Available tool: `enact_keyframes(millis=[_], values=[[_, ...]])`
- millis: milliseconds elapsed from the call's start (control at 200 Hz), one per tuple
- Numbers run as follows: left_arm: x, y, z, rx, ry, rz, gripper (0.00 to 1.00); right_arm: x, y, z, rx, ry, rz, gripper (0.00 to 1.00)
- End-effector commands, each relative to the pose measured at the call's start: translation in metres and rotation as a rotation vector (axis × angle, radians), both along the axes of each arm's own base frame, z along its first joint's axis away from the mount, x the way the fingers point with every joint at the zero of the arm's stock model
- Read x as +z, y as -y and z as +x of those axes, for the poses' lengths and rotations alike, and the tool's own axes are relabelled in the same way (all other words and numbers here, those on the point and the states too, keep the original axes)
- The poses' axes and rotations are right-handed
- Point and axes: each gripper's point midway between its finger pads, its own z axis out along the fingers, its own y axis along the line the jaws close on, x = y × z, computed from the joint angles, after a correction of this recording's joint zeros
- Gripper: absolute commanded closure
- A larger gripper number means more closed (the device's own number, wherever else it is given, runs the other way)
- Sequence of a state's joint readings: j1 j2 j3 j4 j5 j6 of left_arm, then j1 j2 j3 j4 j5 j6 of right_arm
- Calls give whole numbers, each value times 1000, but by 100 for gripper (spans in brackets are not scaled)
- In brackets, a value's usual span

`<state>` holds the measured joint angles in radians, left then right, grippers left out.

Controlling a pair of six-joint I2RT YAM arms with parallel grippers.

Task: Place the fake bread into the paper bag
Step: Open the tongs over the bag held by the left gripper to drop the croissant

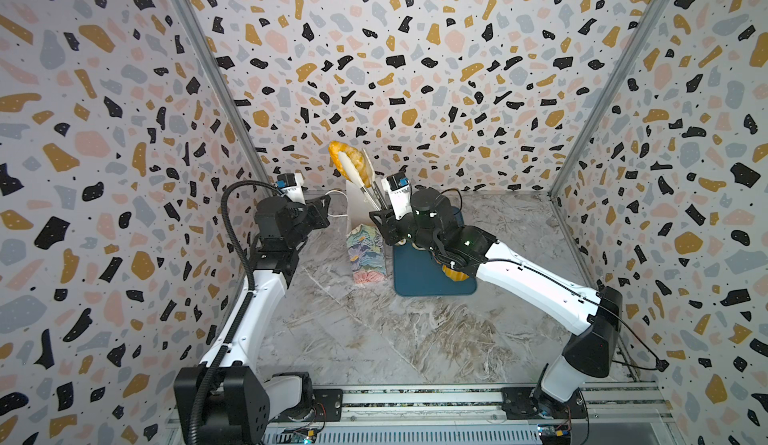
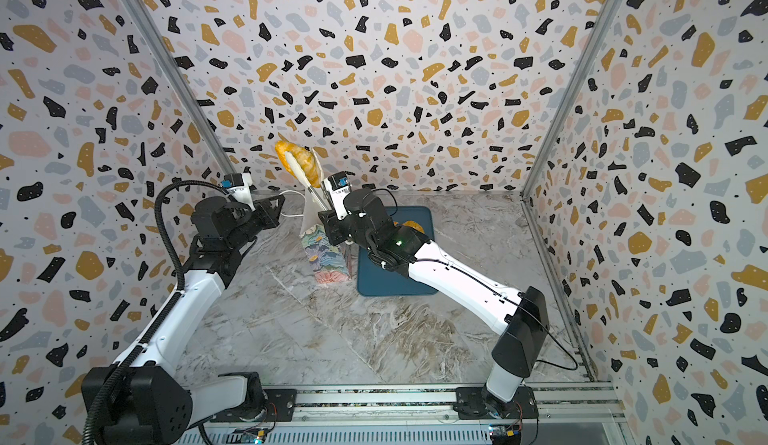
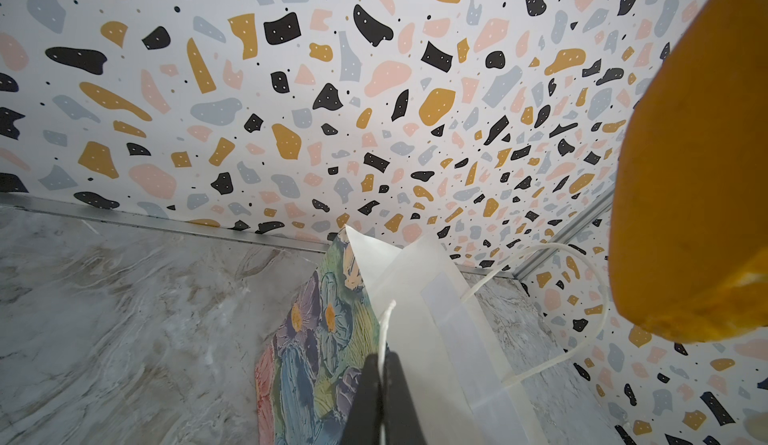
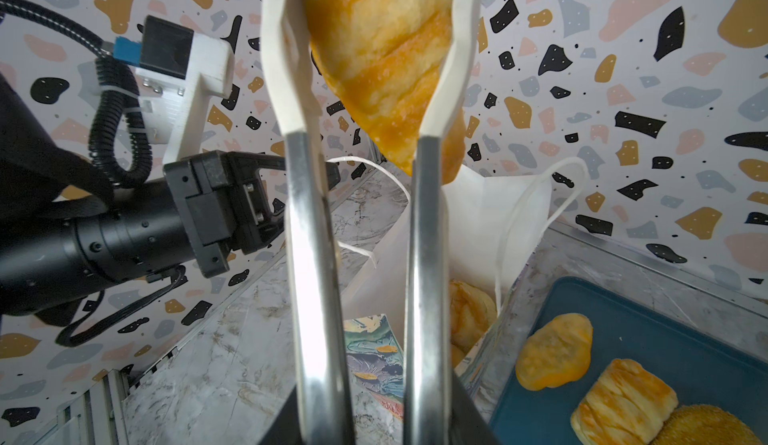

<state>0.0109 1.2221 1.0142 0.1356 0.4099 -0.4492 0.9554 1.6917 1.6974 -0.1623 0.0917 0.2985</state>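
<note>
Marble tabletop (image 1: 374,339) is carrying the whole setup; terrazzo walls (image 1: 415,48) are closing it in on three sides.

Dark-blue tray (image 1: 415,281) is lying flat right of centre, with the right arm reaching over it.

Paper bag (image 1: 368,256) is standing upright just beside the tray's left edge, mouth open and white inside showing.

Tongs (image 4: 309,256), with metal handles and white tips, are pointing up over the bag's mouth.

Right gripper (image 1: 380,214) is squeezing the tongs' handles, fingers clamped on them.

Left gripper (image 3: 384,384) is sitting at the bag's upper left edge, fingers pressed together on a white cord handle (image 3: 387,318) that is running from the rim into them.

Croissant (image 1: 353,158) is hanging pinched between the white tips, above the bag's rim and not inside. In the right wrist view its lower point is sitting over the white interior.

A pale roll (image 4: 469,314) is lying inside the bag.

On the tray, a round golden piece (image 4: 555,351), a plaited pastry (image 4: 623,401) and a seeded loaf (image 4: 706,426) are lying close together, loaf touching pastry. A ridged yellow roll (image 1: 451,274) is peeking from under the right arm.

The second cord handle (image 4: 536,214) is hanging loose.
</note>
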Motion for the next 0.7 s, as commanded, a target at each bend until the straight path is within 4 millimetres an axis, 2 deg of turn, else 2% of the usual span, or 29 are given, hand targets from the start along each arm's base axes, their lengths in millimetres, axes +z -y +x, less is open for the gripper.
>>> enact_keyframes(millis=[0, 240, 431, 696], values=[[16, 1, -6, -10, 62, 2, 100, 42, -5, -1, 11, 54, 110, 84], [17, 1, -6, -9, 64, 1, 100, 19, -6, 0, 0, 16, 81, 83], [17, 2, -6, -10, 64, 1, 100, -2, 8, 3, -56, -12, 42, 78], [17, 1, -6, -6, 66, 3, 100, -22, 21, -2, -75, -61, 27, 77]])
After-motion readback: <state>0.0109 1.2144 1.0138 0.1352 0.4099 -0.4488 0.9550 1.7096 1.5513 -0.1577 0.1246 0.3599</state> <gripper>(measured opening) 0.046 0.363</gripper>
